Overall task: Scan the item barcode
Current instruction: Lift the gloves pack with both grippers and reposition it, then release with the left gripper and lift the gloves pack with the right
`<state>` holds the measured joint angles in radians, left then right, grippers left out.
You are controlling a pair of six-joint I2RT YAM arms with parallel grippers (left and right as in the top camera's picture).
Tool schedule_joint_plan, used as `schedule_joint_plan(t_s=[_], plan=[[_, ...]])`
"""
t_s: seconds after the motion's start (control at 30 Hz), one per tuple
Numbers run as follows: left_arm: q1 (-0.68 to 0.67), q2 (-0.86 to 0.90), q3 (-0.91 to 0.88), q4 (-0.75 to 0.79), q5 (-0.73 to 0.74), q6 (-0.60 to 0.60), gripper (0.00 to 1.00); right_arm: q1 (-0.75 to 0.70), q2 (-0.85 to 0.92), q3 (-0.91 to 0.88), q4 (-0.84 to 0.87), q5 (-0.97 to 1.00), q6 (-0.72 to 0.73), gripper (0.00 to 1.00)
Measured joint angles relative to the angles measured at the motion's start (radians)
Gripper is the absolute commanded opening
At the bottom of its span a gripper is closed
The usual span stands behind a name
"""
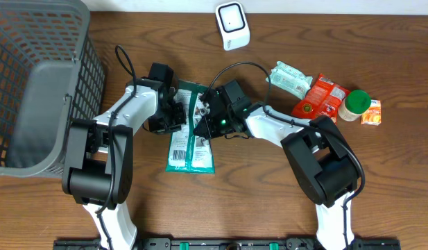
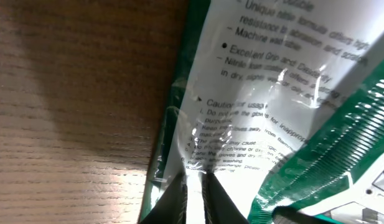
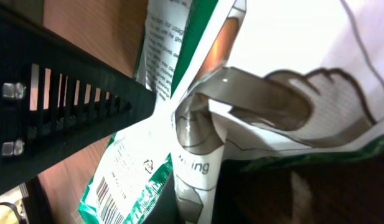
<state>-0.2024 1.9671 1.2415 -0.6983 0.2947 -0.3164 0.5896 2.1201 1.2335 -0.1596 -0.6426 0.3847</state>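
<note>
A green-and-white glove packet lies on the wooden table between my arms. My left gripper (image 1: 173,117) is shut on the printed white back of the packet (image 2: 272,68); in the left wrist view its dark fingers (image 2: 173,202) pinch the plastic. My right gripper (image 1: 203,123) is shut on a raised fold of the packet (image 3: 266,74), the white film squeezed between its jaws at the bottom of the right wrist view. A barcode (image 3: 109,199) shows on the white back of the packet. A white scanner (image 1: 232,26) stands at the far edge.
A grey mesh basket (image 1: 33,90) fills the left side. To the right lie a wipes pack (image 1: 291,78), a red bag (image 1: 321,97), a green-lidded jar (image 1: 355,104) and a small orange carton (image 1: 370,112).
</note>
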Motion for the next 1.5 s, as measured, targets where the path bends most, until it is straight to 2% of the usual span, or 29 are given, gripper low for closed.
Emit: schedule_joint_plan(t_s=[0.07,0.2,0.4,0.57,0.6,0.93,1.17,1.2,1.5], plan=[[0.0,-0.005,0.0,0.002,0.002,0.0,0.17,-0.001,0.0,0.0,0.0,-0.001,-0.011,0.01],[0.001,-0.043,0.0,0.008,-0.008,0.002,0.31,-0.006,-0.005,0.0,-0.008,0.0,-0.039,0.01],[0.028,-0.304,0.0,0.003,-0.059,0.006,0.54,-0.045,-0.083,-0.014,-0.105,0.048,-0.088,0.01],[0.071,-0.486,0.002,-0.001,-0.13,0.002,0.6,-0.072,-0.229,-0.017,-0.196,0.143,-0.163,0.01],[0.082,-0.507,0.002,-0.002,-0.141,0.003,0.66,-0.073,-0.279,-0.017,-0.22,0.174,-0.19,0.01],[0.15,-0.555,0.002,-0.009,-0.243,0.002,0.68,-0.073,-0.53,0.02,-0.422,0.384,-0.303,0.01],[0.174,-0.555,0.002,-0.005,-0.268,0.003,0.69,-0.073,-0.544,0.311,-0.707,0.502,-0.349,0.01],[0.175,-0.555,0.002,-0.007,-0.271,0.003,0.84,-0.073,-0.544,0.353,-0.732,0.513,-0.355,0.01],[0.175,-0.555,0.002,-0.026,-0.275,0.002,0.85,-0.073,-0.509,0.752,-0.965,0.656,-0.394,0.01]])
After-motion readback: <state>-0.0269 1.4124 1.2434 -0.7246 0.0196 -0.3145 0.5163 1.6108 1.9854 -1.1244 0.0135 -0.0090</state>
